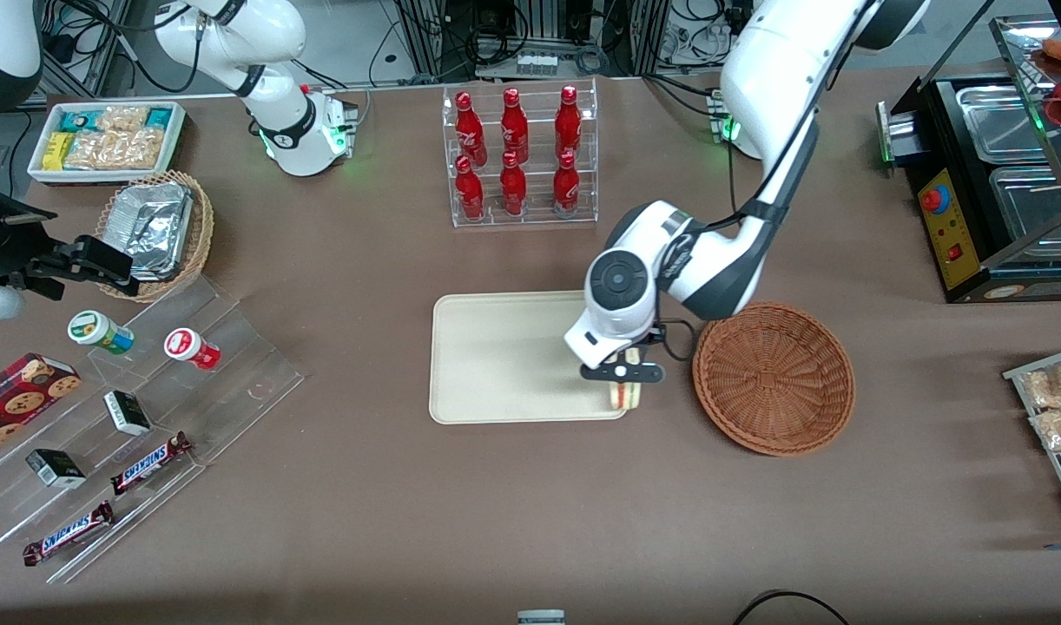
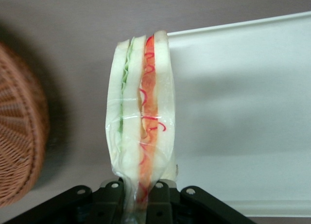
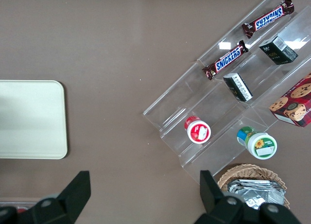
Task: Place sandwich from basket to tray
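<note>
My left gripper (image 1: pixel 624 375) is shut on the wrapped sandwich (image 1: pixel 624 395), a wedge of white bread with pink-red and green layers. It holds it above the tray's (image 1: pixel 504 356) edge that faces the basket, near the tray's corner closest to the front camera. In the left wrist view the sandwich (image 2: pixel 141 122) hangs from the fingers (image 2: pixel 163 197), partly over the tray (image 2: pixel 243 112) and partly over brown table. The reddish-brown wicker basket (image 1: pixel 774 378) sits empty beside the tray, toward the working arm's end; it also shows in the left wrist view (image 2: pixel 19 136).
A clear rack of red bottles (image 1: pixel 520 156) stands farther from the front camera than the tray. A black food warmer (image 1: pixel 991 174) and packets on a rack (image 1: pixel 1056 408) sit toward the working arm's end. Acrylic snack steps (image 1: pixel 122 417) and a foil-lined tan basket (image 1: pixel 157 227) lie toward the parked arm's end.
</note>
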Controlling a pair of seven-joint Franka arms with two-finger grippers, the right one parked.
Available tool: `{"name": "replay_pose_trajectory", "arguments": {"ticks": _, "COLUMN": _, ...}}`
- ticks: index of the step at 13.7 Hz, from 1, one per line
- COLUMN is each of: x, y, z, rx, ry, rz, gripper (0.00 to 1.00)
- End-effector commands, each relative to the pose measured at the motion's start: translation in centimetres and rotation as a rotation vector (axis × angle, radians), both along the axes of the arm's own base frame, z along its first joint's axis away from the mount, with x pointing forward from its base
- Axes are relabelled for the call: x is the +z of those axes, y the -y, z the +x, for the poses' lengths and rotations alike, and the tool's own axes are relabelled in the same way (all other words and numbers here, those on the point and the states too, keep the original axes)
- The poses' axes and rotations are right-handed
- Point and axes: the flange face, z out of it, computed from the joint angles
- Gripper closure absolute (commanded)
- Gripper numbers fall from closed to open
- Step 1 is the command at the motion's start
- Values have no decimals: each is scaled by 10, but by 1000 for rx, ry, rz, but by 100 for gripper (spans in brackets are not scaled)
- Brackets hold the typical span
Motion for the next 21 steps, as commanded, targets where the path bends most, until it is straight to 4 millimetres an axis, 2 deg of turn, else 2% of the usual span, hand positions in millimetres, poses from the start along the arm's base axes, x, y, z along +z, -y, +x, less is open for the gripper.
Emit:
{"name": "replay_pose_trajectory", "arguments": {"ticks": 1, "x": -10, "y": 34, "z": -1, "rx": -42, "ry": 12, "rz": -3, "gripper": 100}}
{"name": "replay_pose_trajectory", "arguments": {"ticks": 3, "x": -18, "y": 40, "z": 2, "rx": -38, "ry": 8, "rz": -8, "gripper": 100}}
{"name": "replay_pose_trajectory", "arguments": {"ticks": 5, "x": -25, "y": 54, "z": -8, "rx": -61, "ry": 1, "rz": -7, "gripper": 100}}
{"name": "replay_pose_trajectory", "arguments": {"ticks": 7, "x": -31, "y": 56, "z": -8, "rx": -58, "ry": -2, "rz": -6, "gripper": 100}}
{"name": "replay_pose_trajectory", "arguments": {"ticks": 9, "x": -40, "y": 68, "z": -12, "rx": -63, "ry": -9, "rz": -14, "gripper": 100}}
{"name": "replay_pose_trajectory", "arguments": {"ticks": 10, "x": -46, "y": 69, "z": -12, "rx": -62, "ry": -13, "rz": -12, "gripper": 100}}
{"name": "replay_pose_trajectory", "arguments": {"ticks": 14, "x": -51, "y": 75, "z": -17, "rx": -71, "ry": -15, "rz": -16, "gripper": 100}}
{"name": "replay_pose_trajectory", "arguments": {"ticks": 15, "x": -51, "y": 75, "z": -16, "rx": -71, "ry": -15, "rz": -16, "gripper": 91}}
{"name": "replay_pose_trajectory", "arguments": {"ticks": 16, "x": -55, "y": 75, "z": -17, "rx": -64, "ry": -26, "rz": -19, "gripper": 49}}
{"name": "replay_pose_trajectory", "arguments": {"ticks": 18, "x": -56, "y": 75, "z": -18, "rx": -62, "ry": -30, "rz": -19, "gripper": 3}}
{"name": "replay_pose_trajectory", "arguments": {"ticks": 21, "x": -54, "y": 75, "z": -19, "rx": -17, "ry": -25, "rz": -8, "gripper": 0}}
